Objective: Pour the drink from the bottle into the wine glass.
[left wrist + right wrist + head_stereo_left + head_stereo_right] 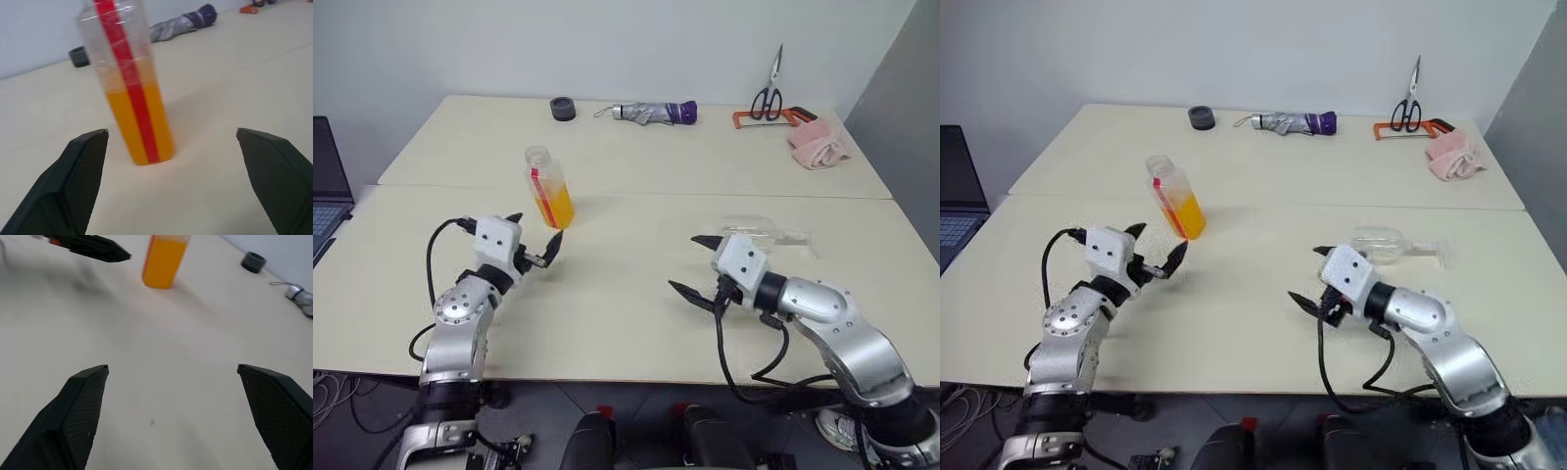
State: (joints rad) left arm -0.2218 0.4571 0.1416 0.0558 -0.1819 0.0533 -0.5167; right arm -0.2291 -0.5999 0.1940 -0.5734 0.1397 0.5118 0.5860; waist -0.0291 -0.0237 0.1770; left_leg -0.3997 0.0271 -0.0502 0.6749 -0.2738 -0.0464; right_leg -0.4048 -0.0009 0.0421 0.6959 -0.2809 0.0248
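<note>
The left pincer (534,241) hangs just above the worktop (626,294), its two black fingers spread wide and holding nothing. The bottle (549,186) stands upright just beyond its fingertips, apart from them. The bottle has no cap on, and the drink (139,122) fills roughly its lower half, with a red strip running down its side.

The right pincer (699,264) is also spread wide and empty, low over the worktop near the front edge and pointing toward the robot's left. Just behind its white wrist block the glass (1383,243) lies on its side on the worktop, bowl toward the left and stem toward the right. It looks empty. The bottle and the glass are well apart.

Along the far side of the worktop sit a dark tape roll (563,109), a folded umbrella (654,113), scissors (770,90) on an orange-handled saw (773,117), and a pink cloth (818,145). A laptop (329,186) sits at the left edge.
</note>
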